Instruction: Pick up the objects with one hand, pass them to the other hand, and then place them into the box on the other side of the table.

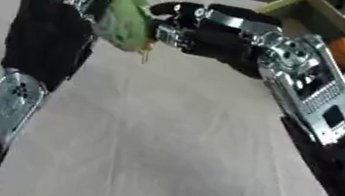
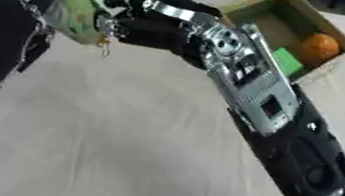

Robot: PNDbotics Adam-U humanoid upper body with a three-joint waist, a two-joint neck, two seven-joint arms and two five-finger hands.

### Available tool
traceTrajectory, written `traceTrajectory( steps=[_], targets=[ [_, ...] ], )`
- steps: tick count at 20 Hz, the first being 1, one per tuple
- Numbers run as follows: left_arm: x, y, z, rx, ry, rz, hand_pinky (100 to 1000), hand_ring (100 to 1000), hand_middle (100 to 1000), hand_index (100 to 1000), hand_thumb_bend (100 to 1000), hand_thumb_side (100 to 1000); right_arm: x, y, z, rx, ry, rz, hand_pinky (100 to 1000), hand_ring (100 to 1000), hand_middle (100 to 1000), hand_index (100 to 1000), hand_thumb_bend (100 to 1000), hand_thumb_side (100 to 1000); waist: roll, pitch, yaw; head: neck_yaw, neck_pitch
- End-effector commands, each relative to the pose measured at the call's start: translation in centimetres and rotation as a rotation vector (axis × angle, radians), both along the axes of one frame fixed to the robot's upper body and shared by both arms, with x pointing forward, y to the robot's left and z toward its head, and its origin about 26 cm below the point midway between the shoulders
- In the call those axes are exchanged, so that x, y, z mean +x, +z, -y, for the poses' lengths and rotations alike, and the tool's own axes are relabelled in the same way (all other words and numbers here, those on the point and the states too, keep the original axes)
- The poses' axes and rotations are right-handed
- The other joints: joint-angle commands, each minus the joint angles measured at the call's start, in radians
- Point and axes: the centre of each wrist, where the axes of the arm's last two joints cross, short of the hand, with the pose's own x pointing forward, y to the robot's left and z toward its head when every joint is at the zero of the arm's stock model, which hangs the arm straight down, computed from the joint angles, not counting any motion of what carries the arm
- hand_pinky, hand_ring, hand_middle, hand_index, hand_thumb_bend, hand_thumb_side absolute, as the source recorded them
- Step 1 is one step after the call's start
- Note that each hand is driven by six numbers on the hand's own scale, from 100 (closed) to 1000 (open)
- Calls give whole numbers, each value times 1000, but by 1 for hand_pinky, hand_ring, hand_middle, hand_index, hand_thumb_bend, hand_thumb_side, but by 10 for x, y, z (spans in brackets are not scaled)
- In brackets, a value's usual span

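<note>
A pale green object (image 1: 122,16) with a brighter green top and a small yellowish tag hanging below is held up above the table, against the palm side of my left hand (image 1: 56,23). The left hand's fingers point up and curl round the object's edge. My right hand (image 1: 197,31) reaches in from the right and meets the object's right side, thumb above and fingers curled below. An open cardboard box (image 2: 259,6) stands at the table's far right corner, with an orange ball (image 2: 320,46) and a green block (image 2: 287,61) inside.
The light tabletop (image 1: 160,138) stretches below both arms to its near edge. My right forearm (image 2: 253,91) lies diagonally across the right side, right in front of the box.
</note>
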Motion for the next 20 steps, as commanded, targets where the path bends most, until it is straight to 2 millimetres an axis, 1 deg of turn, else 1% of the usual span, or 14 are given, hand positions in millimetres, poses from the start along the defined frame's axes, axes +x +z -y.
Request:
traceTrajectory(
  steps=[1, 13, 20],
  targets=[
    [-5, 12, 1, 2, -19, 41, 477, 509, 446, 507, 476, 100, -5, 9, 2, -23, 10, 13, 1000, 983, 821, 1000, 100, 651, 0, -24, 2, -4, -7],
    [-7, 13, 3, 18, -33, 58, 480, 512, 450, 507, 483, 100, -6, 10, -3, -33, 44, -8, 1000, 981, 820, 1000, 100, 677, -2, -20, 8, -11, -6],
    [-7, 13, 6, 41, -36, 62, 484, 516, 456, 508, 499, 100, -6, 10, -5, -35, 82, -43, 1000, 978, 818, 1000, 100, 719, -4, -19, 11, -12, -6]
  ],
)
